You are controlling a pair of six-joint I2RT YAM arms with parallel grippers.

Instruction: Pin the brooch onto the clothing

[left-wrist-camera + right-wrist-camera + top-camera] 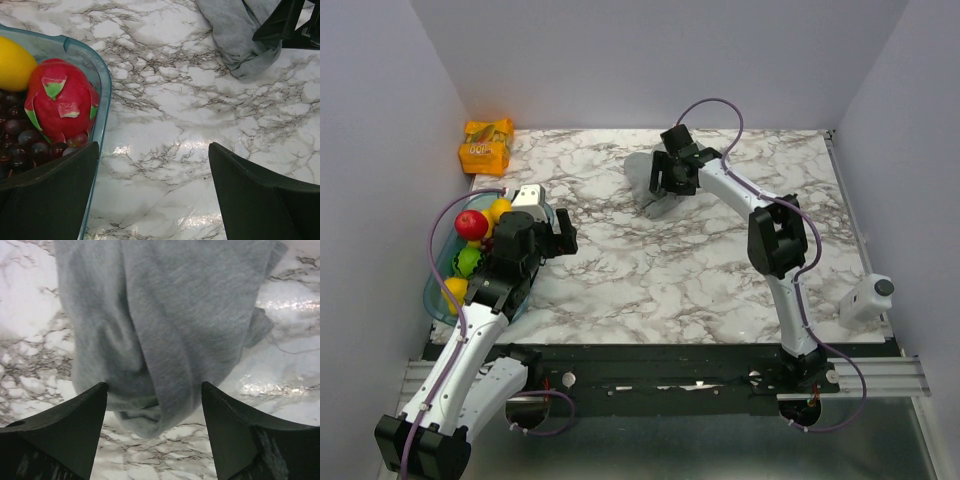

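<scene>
The clothing, a light-grey knit tank top (160, 330), lies bunched on the marble table at the far middle (658, 200); it also shows in the left wrist view (240, 35). My right gripper (154, 405) hangs open just above its near edge, jaws wide, touching nothing; in the top view it sits over the cloth (672, 175). My left gripper (152, 165) is open and empty over bare marble next to the fruit bowl (560, 232). The brooch is not in view; only the tip of its black card shows behind my right arm's elbow.
A clear blue bowl (102, 75) of fruit stands at the left edge, with a red dragon fruit (60, 100), a yellow fruit (12, 62) and dark grapes (20, 140). An orange packet (486, 145) lies at the back left. A white object (865, 298) sits at the right edge.
</scene>
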